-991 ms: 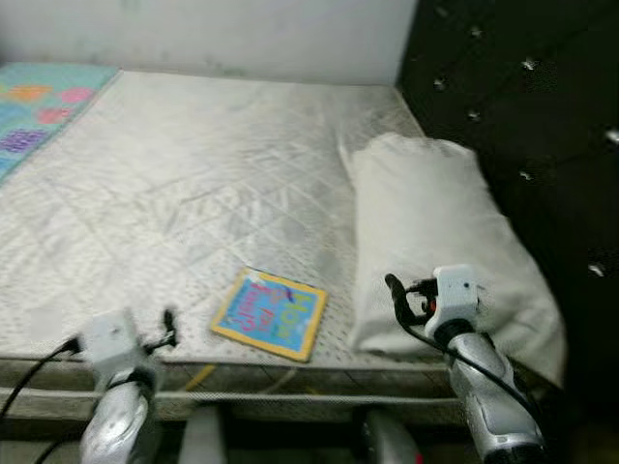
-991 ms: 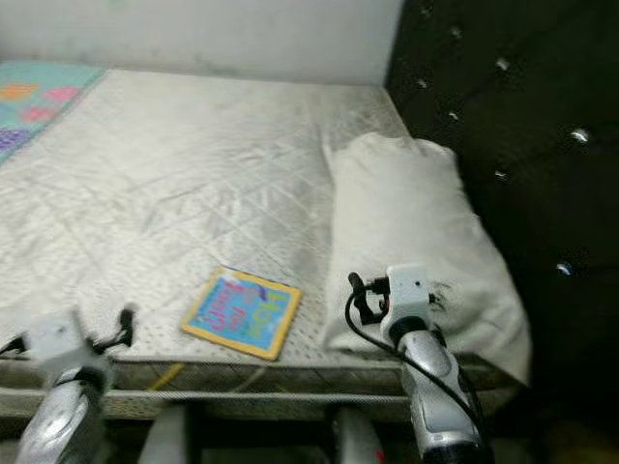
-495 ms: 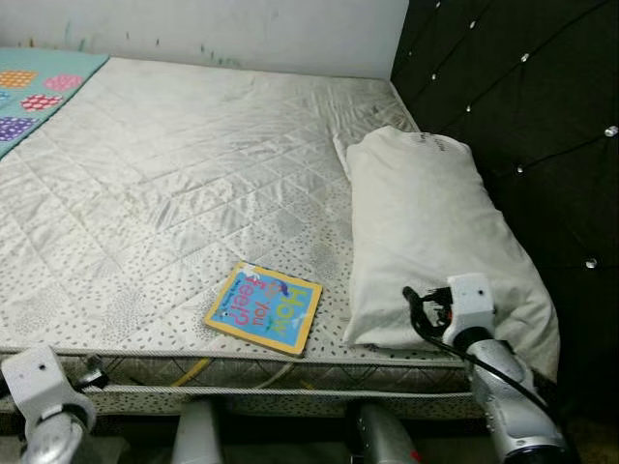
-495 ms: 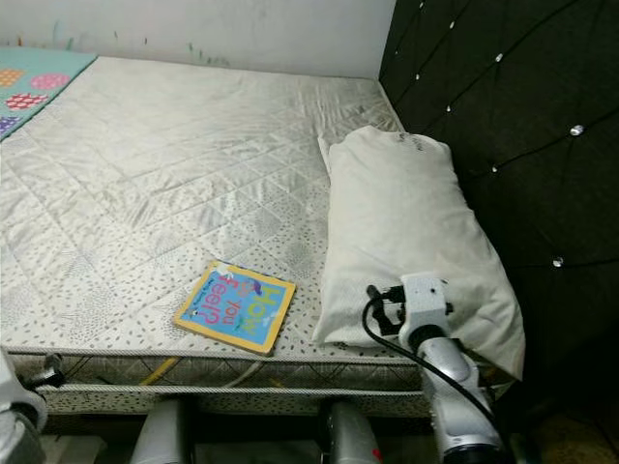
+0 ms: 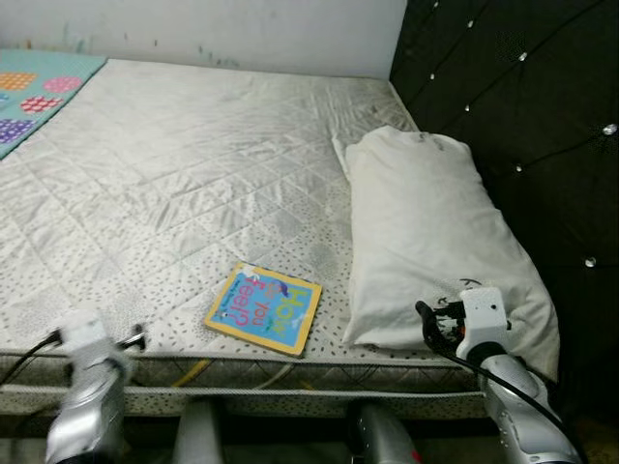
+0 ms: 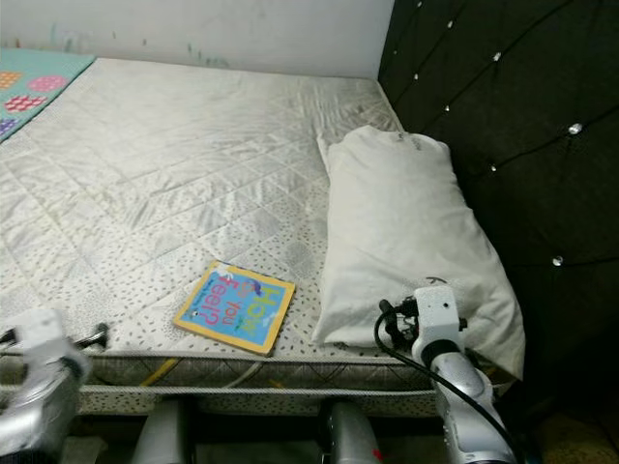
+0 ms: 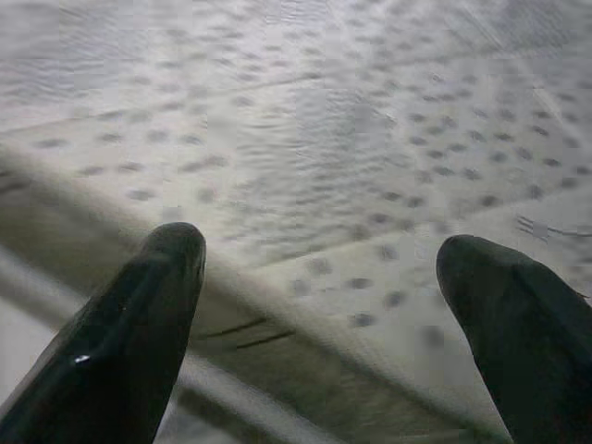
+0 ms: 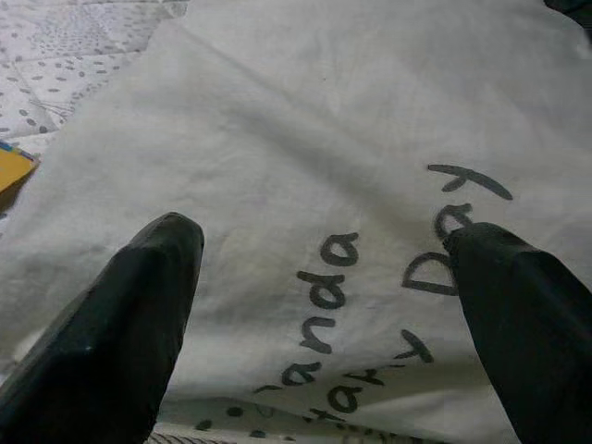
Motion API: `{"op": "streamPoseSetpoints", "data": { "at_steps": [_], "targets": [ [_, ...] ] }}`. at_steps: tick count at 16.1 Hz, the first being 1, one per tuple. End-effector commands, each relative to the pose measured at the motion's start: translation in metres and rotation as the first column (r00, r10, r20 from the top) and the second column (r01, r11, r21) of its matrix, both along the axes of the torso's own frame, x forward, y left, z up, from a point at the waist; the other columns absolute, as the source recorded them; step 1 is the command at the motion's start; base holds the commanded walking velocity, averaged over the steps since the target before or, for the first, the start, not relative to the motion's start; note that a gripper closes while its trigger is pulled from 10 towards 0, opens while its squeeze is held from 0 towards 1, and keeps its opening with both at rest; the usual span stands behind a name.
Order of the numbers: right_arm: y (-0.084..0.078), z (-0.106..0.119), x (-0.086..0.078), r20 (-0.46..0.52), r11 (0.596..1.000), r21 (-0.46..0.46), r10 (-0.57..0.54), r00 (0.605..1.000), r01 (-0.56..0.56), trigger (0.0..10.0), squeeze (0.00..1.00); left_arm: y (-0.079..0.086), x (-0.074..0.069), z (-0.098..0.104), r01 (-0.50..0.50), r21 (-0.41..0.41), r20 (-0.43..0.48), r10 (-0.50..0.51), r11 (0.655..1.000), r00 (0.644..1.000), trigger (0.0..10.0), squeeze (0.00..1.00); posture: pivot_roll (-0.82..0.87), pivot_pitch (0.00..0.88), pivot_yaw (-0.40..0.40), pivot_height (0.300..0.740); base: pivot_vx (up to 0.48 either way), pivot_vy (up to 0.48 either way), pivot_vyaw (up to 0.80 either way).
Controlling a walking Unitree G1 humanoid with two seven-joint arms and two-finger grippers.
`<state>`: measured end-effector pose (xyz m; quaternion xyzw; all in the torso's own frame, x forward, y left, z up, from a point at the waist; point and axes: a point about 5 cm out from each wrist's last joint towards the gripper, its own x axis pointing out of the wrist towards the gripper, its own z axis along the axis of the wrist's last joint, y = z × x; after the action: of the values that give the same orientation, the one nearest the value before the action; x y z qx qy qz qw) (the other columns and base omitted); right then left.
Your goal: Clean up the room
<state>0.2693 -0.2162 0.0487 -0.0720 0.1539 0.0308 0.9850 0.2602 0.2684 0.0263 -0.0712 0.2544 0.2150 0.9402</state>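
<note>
A blue and yellow children's book (image 5: 263,309) lies flat near the front edge of the quilted white mattress (image 5: 193,184). A white pillow (image 5: 435,237) with black lettering (image 8: 370,305) lies along the right side, a little apart from the book. My left gripper (image 7: 319,248) is open over the mattress's front edge (image 5: 131,339), left of the book and holding nothing. My right gripper (image 8: 324,236) is open just above the pillow's near end (image 5: 426,314), not touching it.
A black tufted headboard (image 5: 513,106) walls off the right side. A colourful play mat (image 5: 34,92) lies at the far left of the bed. A white wall (image 5: 242,29) runs behind. Bare mattress spreads between mat and pillow.
The camera has shifted slightly. My left arm dropped below the bed edge, then came back up to it. My right gripper has sunk toward the pillow's near end. Book and pillow have not moved.
</note>
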Motion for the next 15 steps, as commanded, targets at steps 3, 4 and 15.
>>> {"op": "streamPoseSetpoints", "data": {
  "at_steps": [3, 4, 15],
  "targets": [
    [-0.013, 0.009, -0.001, 0.016, 1.000, -0.010, -0.027, 1.000, 0.027, 10.0, 0.00, -0.016, 0.020, -0.003, 0.067, 0.002, 0.004, -0.067, 0.998, 0.998, 10.0, 0.00, -0.12, 0.000, -0.099, 0.582, 0.000, 0.000, 0.00],
    [-0.018, 0.008, -0.005, 0.010, 0.999, -0.018, -0.039, 0.999, 0.039, 10.0, 0.00, -0.020, 0.030, -0.001, 0.075, 0.002, 0.015, -0.075, 0.997, 0.997, 10.0, 0.00, -0.14, 0.000, -0.095, 0.582, 0.000, 0.000, 0.00],
    [-0.028, 0.008, -0.016, -0.014, 0.998, -0.033, -0.061, 0.998, 0.061, 10.0, 0.00, 0.009, 0.024, -0.011, -0.051, -0.017, -0.036, 0.051, 0.999, 0.998, 10.0, 0.00, -0.16, 0.000, -0.086, 0.582, 0.000, 0.000, 0.00]
  ]
}}
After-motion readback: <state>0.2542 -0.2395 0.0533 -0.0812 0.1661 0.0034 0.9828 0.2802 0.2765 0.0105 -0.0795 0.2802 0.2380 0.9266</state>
